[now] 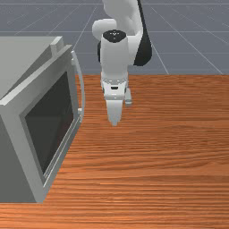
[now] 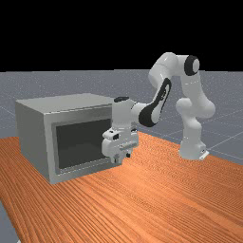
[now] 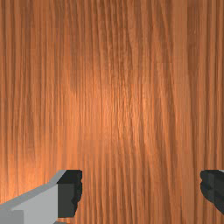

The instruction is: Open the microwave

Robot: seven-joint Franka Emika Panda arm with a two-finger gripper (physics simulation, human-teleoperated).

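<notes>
Microwave (image 1: 24,51) stands on the wooden table (image 1: 156,156), at the front view's left and the far view's left; boxy grey body, light grey door (image 1: 22,142) with a dark window (image 1: 51,120). Whether the door sits fully flush: cannot tell. Handle (image 1: 82,85), a pale curved bar, runs upright along the door's edge on the side toward the arm's base. Gripper (image 2: 122,157) hangs above the table, pointing down, out in front of the door; in the front view it is just beyond the handle toward the front view's right, apart from it, with a strip of wood visible between. Far view: hand and forearm overlap the far view's right part of the door, covering that stretch of it. Wrist view: gripper (image 3: 141,192) spread wide, dark pads (image 3: 70,192) well apart, nothing held, bare wood grain beneath. The microwave's bulk is the main obstacle beside the hand, the protruding handle its nearest part in the front view. Arm's base (image 2: 191,149) rests on the table at the far view's right, its links arching over toward the microwave. Grey floor (image 1: 192,40) with pale grid lines lies past the table's edge.
</notes>
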